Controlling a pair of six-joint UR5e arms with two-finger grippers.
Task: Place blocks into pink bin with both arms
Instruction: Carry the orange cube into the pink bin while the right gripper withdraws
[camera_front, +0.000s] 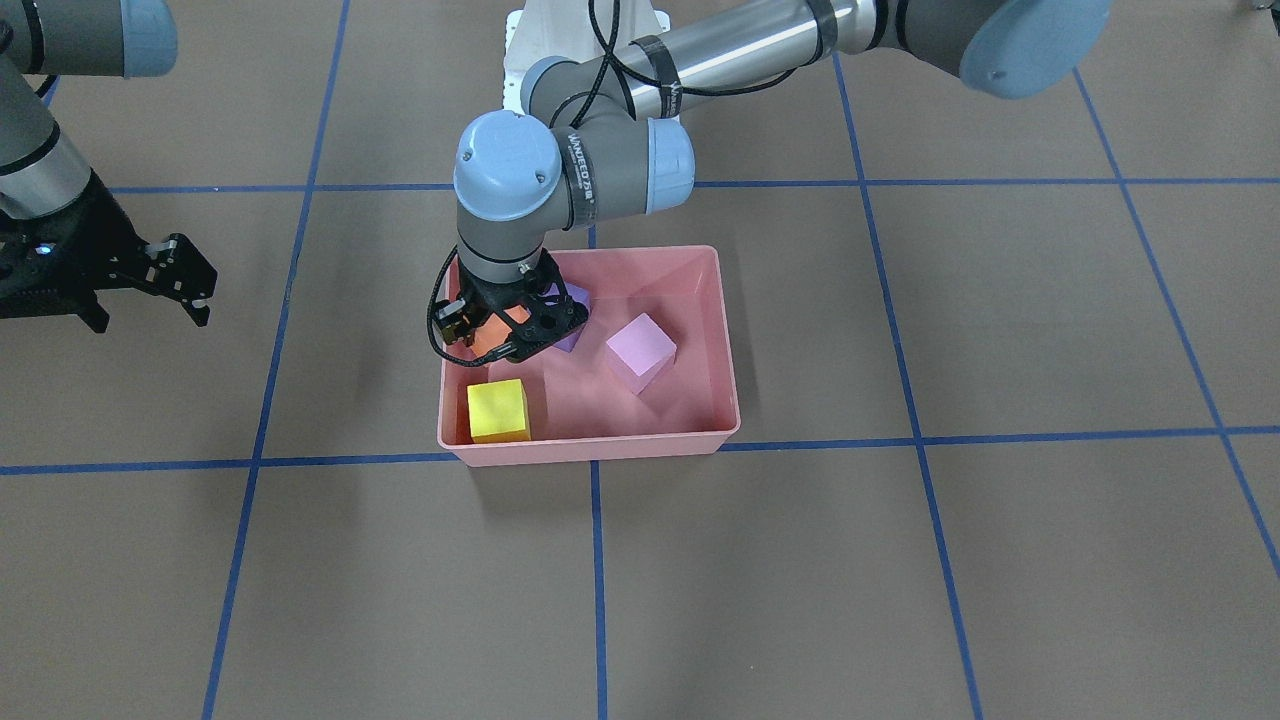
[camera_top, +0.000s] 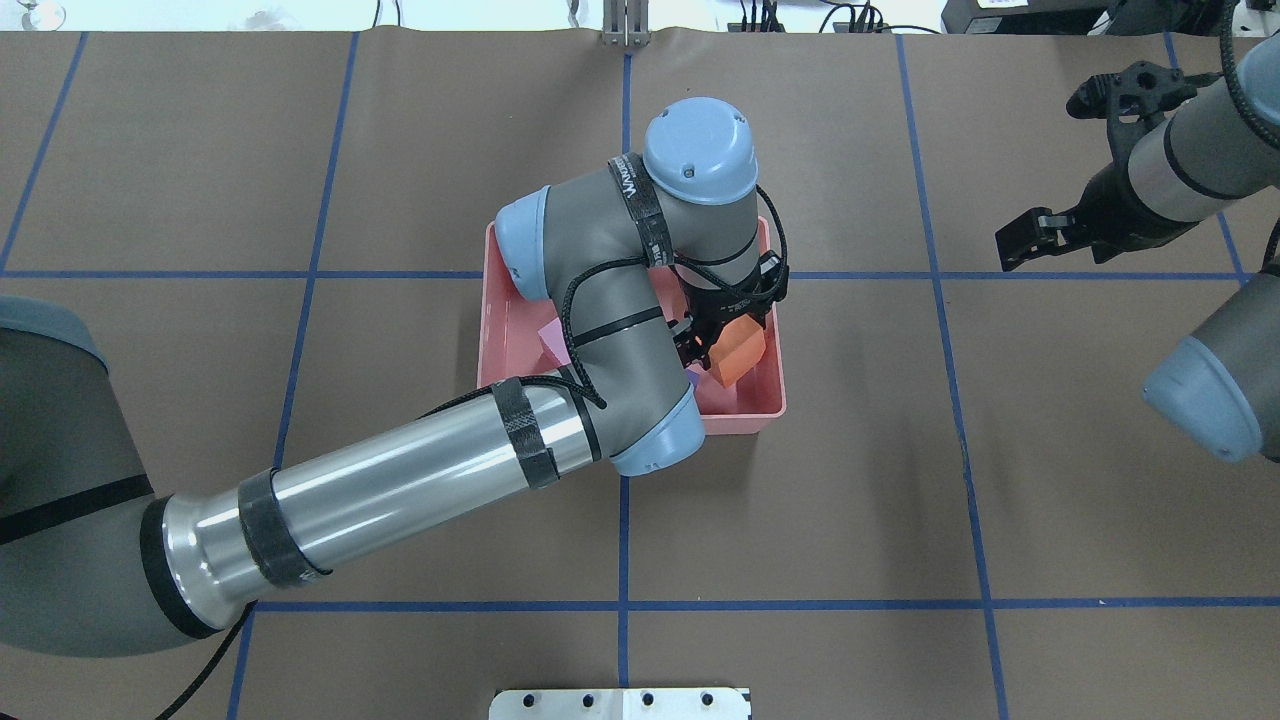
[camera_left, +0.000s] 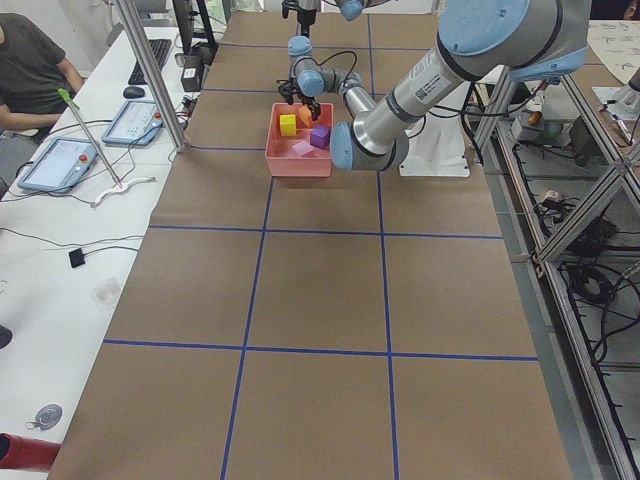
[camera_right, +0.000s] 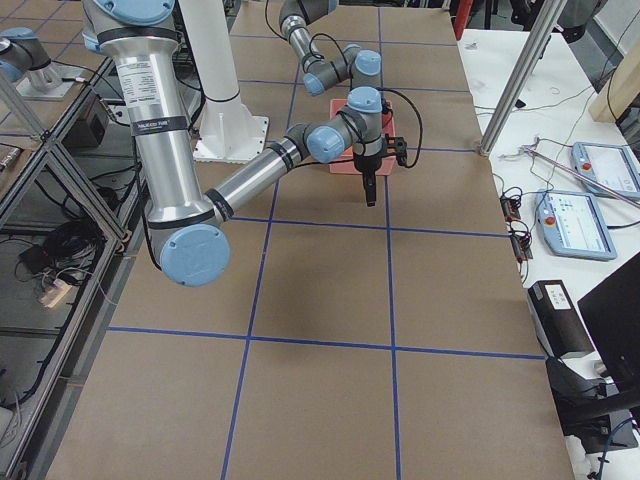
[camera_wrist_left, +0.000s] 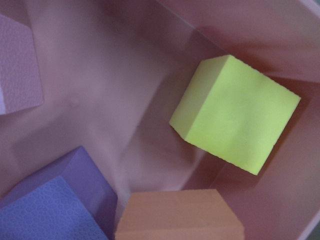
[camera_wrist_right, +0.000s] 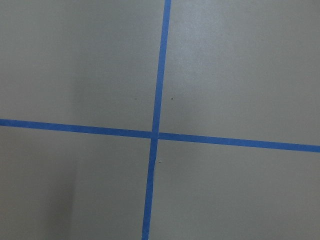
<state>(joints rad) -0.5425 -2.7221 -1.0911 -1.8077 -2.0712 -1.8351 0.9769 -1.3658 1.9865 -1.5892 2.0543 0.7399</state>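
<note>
The pink bin (camera_front: 600, 441) sits mid-table. In it lie the yellow block (camera_front: 498, 410), the pink-lilac block (camera_front: 641, 350) and the dark purple block (camera_front: 573, 300), which is partly hidden behind my left gripper. My left gripper (camera_front: 505, 330) is inside the bin's outline, opening over the orange block (camera_top: 740, 355), which lies on the bin floor beside the purple one. The left wrist view shows the orange block (camera_wrist_left: 180, 215) close below, with yellow (camera_wrist_left: 235, 115) and purple (camera_wrist_left: 55, 200) nearby. My right gripper (camera_top: 1055, 170) is open and empty, far off to the side over bare table.
Blue tape lines (camera_wrist_right: 155, 132) grid the brown table. The white pedestal base (camera_top: 620, 703) stands at the robot's edge. My left forearm (camera_top: 400, 480) spans the table up to the bin. An operators' desk with tablets (camera_left: 60, 160) runs along the far side.
</note>
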